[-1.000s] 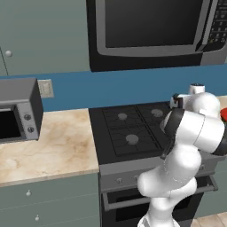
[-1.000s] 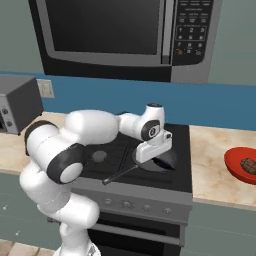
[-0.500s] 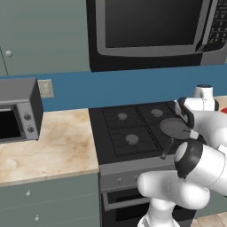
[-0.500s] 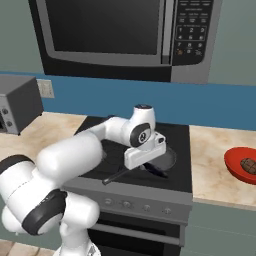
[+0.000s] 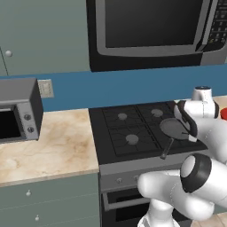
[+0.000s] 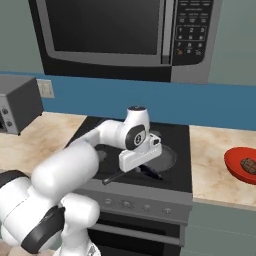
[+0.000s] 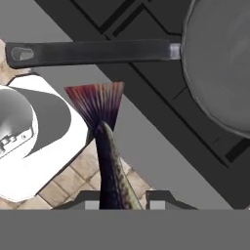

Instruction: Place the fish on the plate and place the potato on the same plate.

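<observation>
Change: arm swung lower over the stove front.
End effector (image 7: 118,204): clenched on the fish (image 7: 110,161).
Meaning: plate (image 6: 242,165) was next.

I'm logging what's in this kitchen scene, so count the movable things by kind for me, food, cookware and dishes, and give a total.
Food: 2, the fish held in the gripper and a brown item, likely the potato, on the plate.
Cookware: 1, the frying pan on the stove.
Dishes: 1, the red plate on the counter.
Total: 4
</observation>
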### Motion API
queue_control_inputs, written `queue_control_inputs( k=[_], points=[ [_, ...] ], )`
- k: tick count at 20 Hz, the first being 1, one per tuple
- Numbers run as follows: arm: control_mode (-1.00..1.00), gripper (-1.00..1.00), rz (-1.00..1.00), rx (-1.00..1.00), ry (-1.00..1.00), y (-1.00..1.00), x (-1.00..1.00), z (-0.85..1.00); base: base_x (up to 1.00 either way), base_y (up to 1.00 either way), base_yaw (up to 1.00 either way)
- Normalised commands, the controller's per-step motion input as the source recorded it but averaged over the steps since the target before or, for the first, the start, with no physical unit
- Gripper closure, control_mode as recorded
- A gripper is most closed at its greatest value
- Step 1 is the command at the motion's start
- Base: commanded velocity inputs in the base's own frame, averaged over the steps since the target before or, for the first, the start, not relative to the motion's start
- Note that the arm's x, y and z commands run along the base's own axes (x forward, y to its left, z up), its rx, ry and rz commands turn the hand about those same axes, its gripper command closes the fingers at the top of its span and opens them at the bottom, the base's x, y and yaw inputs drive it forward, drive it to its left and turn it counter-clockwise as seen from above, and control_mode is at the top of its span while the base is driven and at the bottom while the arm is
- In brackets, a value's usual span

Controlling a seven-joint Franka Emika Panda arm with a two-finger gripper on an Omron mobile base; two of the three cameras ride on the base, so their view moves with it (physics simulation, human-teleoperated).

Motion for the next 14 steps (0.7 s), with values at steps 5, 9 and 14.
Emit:
queue_control_inputs(
  k=[5,9,14],
  points=[
    [-1.0,1.0,0.0,0.0,0.0,-0.03,0.0,0.0,0.0,0.0,0.0],
    [1.0,1.0,0.0,0.0,0.0,0.0,0.0,0.0,0.15,-0.67,-0.01],
    [1.0,1.0,0.0,0.0,0.0,0.0,0.0,0.0,0.12,-1.0,0.0]
  ],
)
